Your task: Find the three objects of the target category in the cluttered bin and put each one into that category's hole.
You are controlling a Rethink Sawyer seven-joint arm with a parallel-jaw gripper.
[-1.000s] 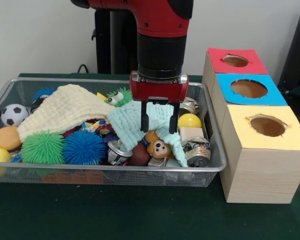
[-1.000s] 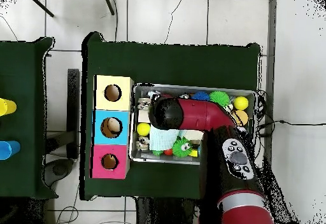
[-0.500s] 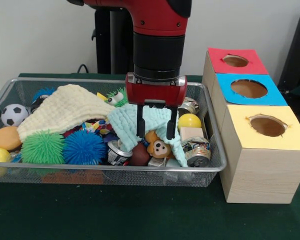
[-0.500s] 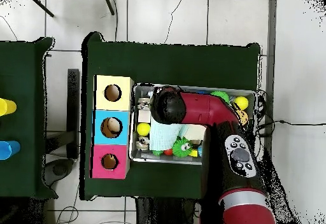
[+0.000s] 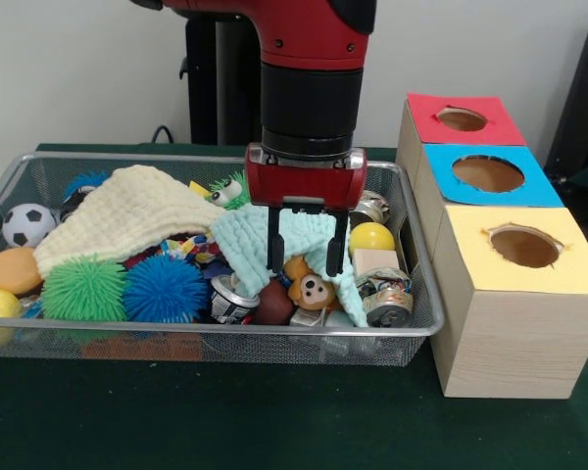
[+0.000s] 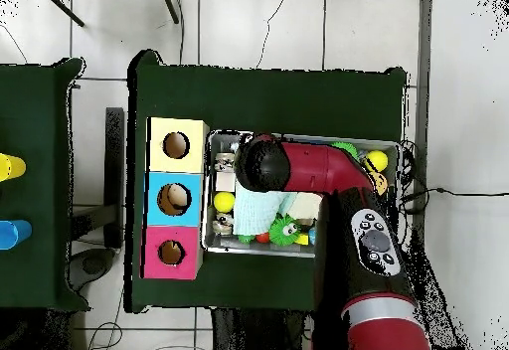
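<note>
The silver wire-mesh bin lies on the green table, full of toys. A brown plush monkey with a tan face lies at its front right, half under a mint cloth. My gripper is open and hangs just above the monkey, a finger on either side over its head, holding nothing. The round hole in the red panel is at the far end of the wooden box row. In the overhead view the arm covers the gripper and much of the bin; the red hole shows there. No duck shows.
A cream cloth covers the bin's left middle. Green and blue spiky balls, a soccer ball, a yellow ball and crushed cans lie around. Blue-topped and yellow-topped holes stand nearer than the red one.
Over the second the gripper shifted slightly left and to the front, toward the monkey. In the last half second it has hardly moved. Its fingers stay open.
</note>
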